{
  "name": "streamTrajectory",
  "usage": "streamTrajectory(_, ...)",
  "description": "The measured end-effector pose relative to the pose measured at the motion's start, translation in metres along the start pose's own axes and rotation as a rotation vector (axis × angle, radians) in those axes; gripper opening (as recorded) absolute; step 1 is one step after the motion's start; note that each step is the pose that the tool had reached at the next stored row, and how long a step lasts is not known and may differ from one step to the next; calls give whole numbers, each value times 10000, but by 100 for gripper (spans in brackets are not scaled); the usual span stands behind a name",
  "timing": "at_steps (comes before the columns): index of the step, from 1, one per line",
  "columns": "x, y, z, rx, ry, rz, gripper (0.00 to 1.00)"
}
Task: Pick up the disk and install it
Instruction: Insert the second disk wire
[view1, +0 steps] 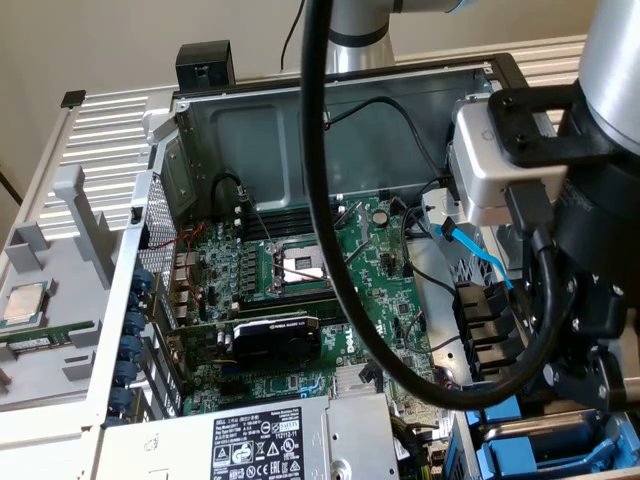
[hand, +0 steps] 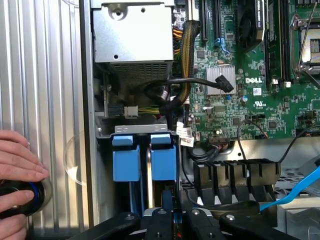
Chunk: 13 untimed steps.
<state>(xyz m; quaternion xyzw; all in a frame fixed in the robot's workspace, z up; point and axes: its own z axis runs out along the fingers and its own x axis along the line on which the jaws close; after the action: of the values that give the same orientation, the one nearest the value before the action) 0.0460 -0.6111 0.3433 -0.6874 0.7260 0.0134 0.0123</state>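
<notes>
The disk (hand: 164, 159) shows edge-on in the wrist view as a blue carrier frame standing in the drive bay (hand: 135, 129) of the open computer case. Its thin dark edge runs down between my fingers. A second blue carrier (hand: 125, 158) stands beside it in the neighbouring slot. My gripper (hand: 168, 216) is directly over the disk, jaws drawn close on its edge. In the exterior view the gripper (view1: 588, 392) hangs low at the case's right corner, above blue carrier plastic (view1: 560, 458).
A person's hand (hand: 17, 165) rests on the ribbed panel beside the case, on a black round knob (hand: 22, 197). Black cable bundles (hand: 175, 92), a blue SATA cable (hand: 300, 190), the motherboard (view1: 300, 270), the graphics card (view1: 275, 335) and the power supply (hand: 132, 32) surround the bay.
</notes>
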Motion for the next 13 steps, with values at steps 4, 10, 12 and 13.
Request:
streamTrajectory(4,0,0,5,3,2,0,16)
streamTrajectory(10,0,7,14,7,1,1,16)
streamTrajectory(12,1,11,17,7,0,0,16)
streamTrajectory(13,1,11,18,9,0,0,16)
